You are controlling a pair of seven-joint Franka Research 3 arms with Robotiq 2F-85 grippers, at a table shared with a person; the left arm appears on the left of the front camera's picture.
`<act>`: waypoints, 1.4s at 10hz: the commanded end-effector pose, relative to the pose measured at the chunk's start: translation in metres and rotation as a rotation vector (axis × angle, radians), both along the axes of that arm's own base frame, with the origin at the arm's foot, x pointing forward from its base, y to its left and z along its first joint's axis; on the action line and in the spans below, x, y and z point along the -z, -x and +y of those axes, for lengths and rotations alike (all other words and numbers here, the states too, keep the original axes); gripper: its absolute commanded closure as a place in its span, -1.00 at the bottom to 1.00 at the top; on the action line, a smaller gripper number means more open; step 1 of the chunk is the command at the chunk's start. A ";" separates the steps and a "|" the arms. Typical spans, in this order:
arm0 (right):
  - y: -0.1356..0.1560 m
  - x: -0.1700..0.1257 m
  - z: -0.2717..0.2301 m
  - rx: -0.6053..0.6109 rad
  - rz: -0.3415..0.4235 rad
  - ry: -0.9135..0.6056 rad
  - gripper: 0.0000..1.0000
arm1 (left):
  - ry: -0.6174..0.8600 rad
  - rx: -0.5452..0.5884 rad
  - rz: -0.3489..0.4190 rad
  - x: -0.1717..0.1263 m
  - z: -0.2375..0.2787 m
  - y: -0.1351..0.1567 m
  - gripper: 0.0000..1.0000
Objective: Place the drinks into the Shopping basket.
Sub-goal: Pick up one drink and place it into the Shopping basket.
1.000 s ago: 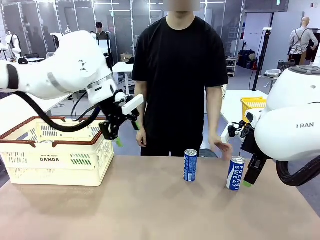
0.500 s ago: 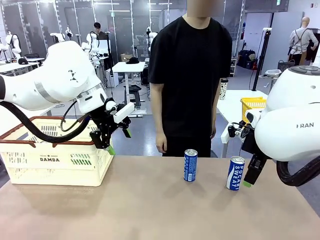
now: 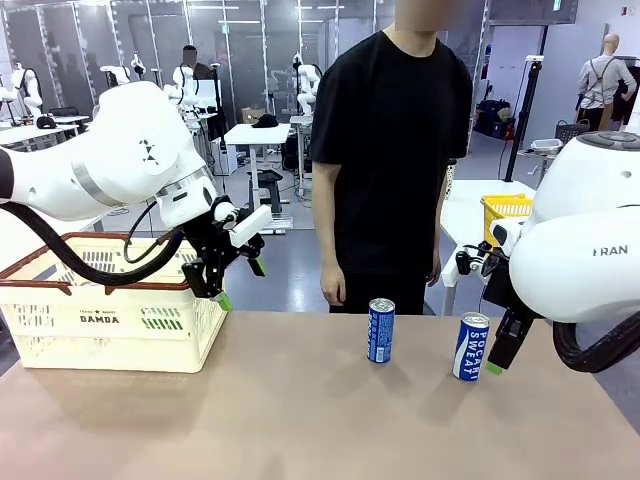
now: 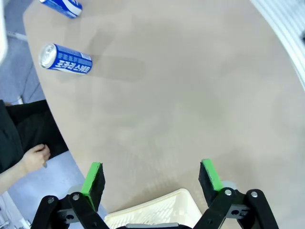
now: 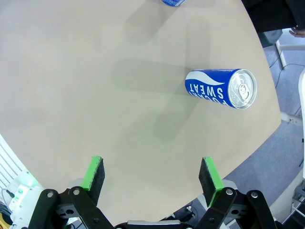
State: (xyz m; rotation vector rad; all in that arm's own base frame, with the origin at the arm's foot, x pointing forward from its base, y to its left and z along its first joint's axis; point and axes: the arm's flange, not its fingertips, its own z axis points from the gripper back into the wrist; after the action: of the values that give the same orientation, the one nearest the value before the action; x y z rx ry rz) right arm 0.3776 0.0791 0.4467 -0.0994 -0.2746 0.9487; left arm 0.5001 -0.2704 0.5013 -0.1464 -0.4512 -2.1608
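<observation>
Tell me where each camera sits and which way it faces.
Front view: fixed on the robot's side, facing across the table at the person; both arms show, left hand by the Shopping basket.
Left wrist view: on that arm, looking down at the table; open left hand shows.
Right wrist view: likewise, on its arm; open right hand shows.
Shared: all three see both blue cans.

Grey floor point(image 3: 290, 275), white desks point(image 3: 245, 134), glass partitions point(image 3: 240, 45).

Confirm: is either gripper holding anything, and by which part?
Nothing is held. Left gripper and right gripper both stand open and empty; the middle blue cylindrical metal can and the right blue can stand free on the table.
</observation>
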 end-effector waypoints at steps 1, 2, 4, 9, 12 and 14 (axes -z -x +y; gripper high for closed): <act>0.000 0.000 -0.001 0.002 0.001 0.000 -1.00 | -0.015 0.036 -0.029 0.004 -0.030 -0.017 -1.00; 0.000 0.000 -0.001 0.002 0.001 0.000 -1.00 | -0.020 0.039 -0.022 0.008 -0.047 -0.023 -1.00; 0.000 0.000 -0.001 0.002 0.001 0.000 -1.00 | -0.065 0.025 -0.068 0.012 -0.078 -0.038 -1.00; 0.000 0.000 -0.001 0.002 0.001 0.000 -1.00 | -0.022 0.119 -0.069 0.027 -0.159 -0.059 -1.00; 0.000 0.000 -0.001 0.002 0.001 0.000 -1.00 | -0.026 0.110 -0.103 0.041 -0.190 -0.069 -1.00; 0.000 0.000 -0.001 0.002 0.001 0.000 -1.00 | -0.042 0.118 -0.130 0.049 -0.213 -0.078 -1.00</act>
State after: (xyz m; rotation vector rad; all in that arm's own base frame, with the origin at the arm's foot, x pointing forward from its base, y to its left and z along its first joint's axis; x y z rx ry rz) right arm 0.3776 0.0791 0.4468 -0.0995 -0.2748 0.9488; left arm 0.5676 -0.4671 0.4505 -0.0591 -0.4848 -2.3207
